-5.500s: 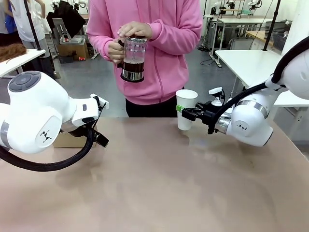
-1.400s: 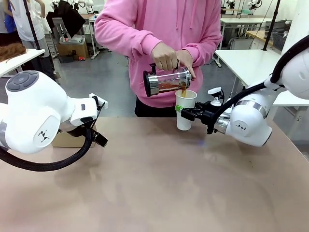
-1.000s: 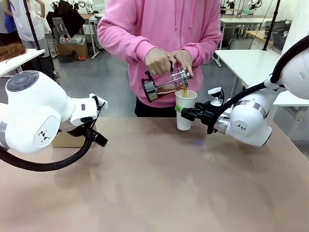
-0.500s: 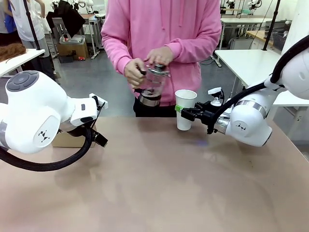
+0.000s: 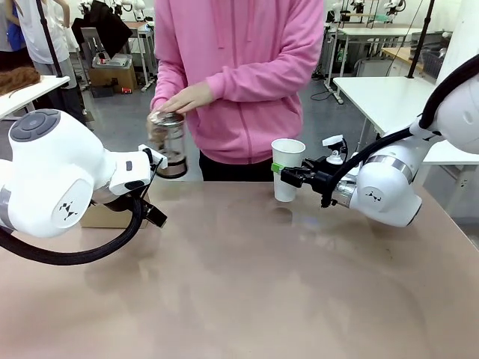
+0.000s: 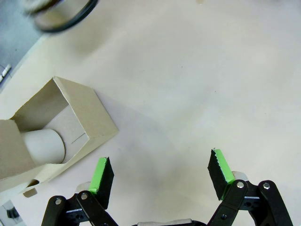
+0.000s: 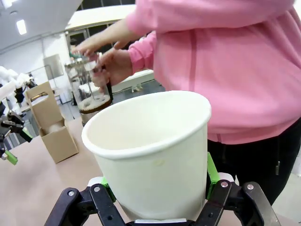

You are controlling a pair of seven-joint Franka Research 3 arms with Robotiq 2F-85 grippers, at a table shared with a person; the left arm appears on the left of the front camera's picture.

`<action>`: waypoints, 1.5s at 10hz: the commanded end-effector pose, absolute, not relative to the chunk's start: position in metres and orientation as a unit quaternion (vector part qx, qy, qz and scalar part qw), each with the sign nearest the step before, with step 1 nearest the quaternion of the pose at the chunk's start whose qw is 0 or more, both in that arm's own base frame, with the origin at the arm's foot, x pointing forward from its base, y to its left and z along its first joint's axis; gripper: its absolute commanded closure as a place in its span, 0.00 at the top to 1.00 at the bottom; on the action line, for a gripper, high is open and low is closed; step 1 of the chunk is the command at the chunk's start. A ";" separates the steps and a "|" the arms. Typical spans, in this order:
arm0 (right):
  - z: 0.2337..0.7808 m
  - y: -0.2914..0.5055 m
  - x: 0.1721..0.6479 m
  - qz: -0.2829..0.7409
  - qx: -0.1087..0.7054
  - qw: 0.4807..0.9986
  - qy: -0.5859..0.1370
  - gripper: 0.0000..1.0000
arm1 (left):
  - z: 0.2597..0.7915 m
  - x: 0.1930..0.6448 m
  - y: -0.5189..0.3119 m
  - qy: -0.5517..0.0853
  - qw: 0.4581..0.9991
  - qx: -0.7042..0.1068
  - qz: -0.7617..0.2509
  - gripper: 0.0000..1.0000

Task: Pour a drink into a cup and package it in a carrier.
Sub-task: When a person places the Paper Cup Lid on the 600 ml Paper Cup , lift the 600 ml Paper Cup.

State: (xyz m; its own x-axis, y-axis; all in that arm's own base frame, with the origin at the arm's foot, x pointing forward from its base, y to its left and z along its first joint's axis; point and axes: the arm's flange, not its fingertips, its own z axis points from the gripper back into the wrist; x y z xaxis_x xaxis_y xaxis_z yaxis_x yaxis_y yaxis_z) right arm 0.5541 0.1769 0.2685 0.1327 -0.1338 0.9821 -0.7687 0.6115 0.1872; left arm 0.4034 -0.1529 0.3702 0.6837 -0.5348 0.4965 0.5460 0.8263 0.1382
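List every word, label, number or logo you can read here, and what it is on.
Words or numbers: none readable anywhere.
Small dark emblem without letters: on the left arm and on the right arm.
The cup and the carrier are plain.

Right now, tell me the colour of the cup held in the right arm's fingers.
The cup is plain white, with no print visible. The right wrist view shows it best.

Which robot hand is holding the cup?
The right gripper: it is shut around the white cup. The left gripper hangs open, holding nothing.
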 end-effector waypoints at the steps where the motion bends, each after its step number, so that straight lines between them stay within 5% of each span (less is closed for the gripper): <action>1: 0.271 0.181 0.554 0.236 0.366 0.656 -0.616 0.80 | 0.370 0.403 -0.152 -0.268 0.918 -0.012 -0.294 1.00; 15: 0.271 0.181 0.554 0.236 0.366 0.656 -0.616 0.80 | 0.370 0.403 -0.152 -0.268 0.918 -0.012 -0.294 1.00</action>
